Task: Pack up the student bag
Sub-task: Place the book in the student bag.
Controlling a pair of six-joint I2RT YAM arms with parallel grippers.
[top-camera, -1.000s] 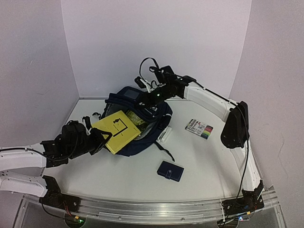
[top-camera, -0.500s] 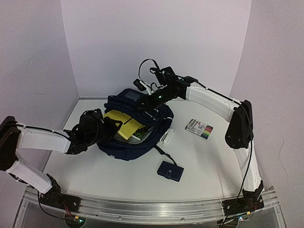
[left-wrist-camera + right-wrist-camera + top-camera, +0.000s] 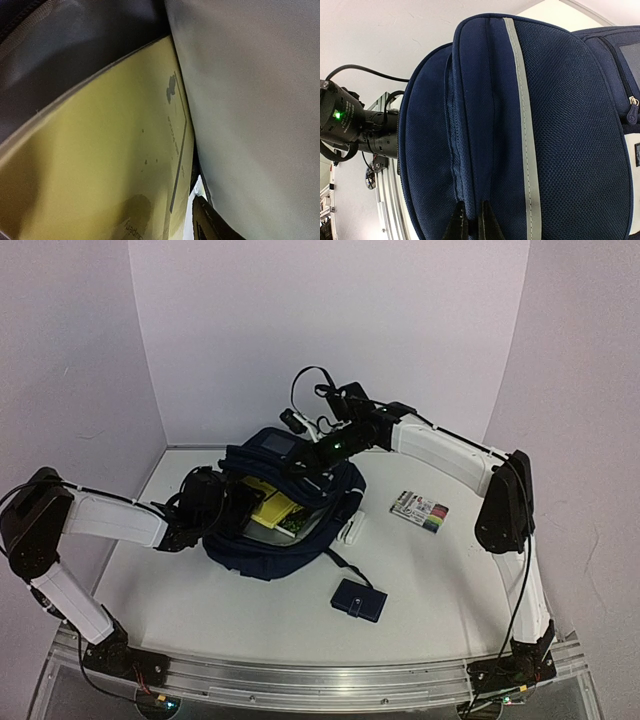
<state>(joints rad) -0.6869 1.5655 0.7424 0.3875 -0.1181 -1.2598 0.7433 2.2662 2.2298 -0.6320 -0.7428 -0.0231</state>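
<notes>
The student bag [image 3: 268,552], navy with a pale stripe, lies in the middle of the table with its mouth facing left. My right gripper [image 3: 469,212] is shut on a fold of the bag's [image 3: 550,115] upper flap by the zip and holds it up. My left gripper [image 3: 230,502] reaches into the mouth. A yellow book [image 3: 270,507] sits mostly inside the bag. In the left wrist view the yellow book [image 3: 100,160] takes up the lower left of the frame. One dark finger [image 3: 212,226] stands off its edge with a strip of light between. The other finger is hidden.
A small navy wallet [image 3: 359,600] lies in front of the bag. A pack of coloured markers [image 3: 419,511] lies to the right. A white object [image 3: 348,528] rests against the bag's right side. Something green [image 3: 293,524] shows inside the bag. Walls close in left and behind.
My left arm has pushed forward and carried the yellow book from outside into the bag's mouth. Its jaws have widened off the book. The right gripper kept its hold on the flap.
</notes>
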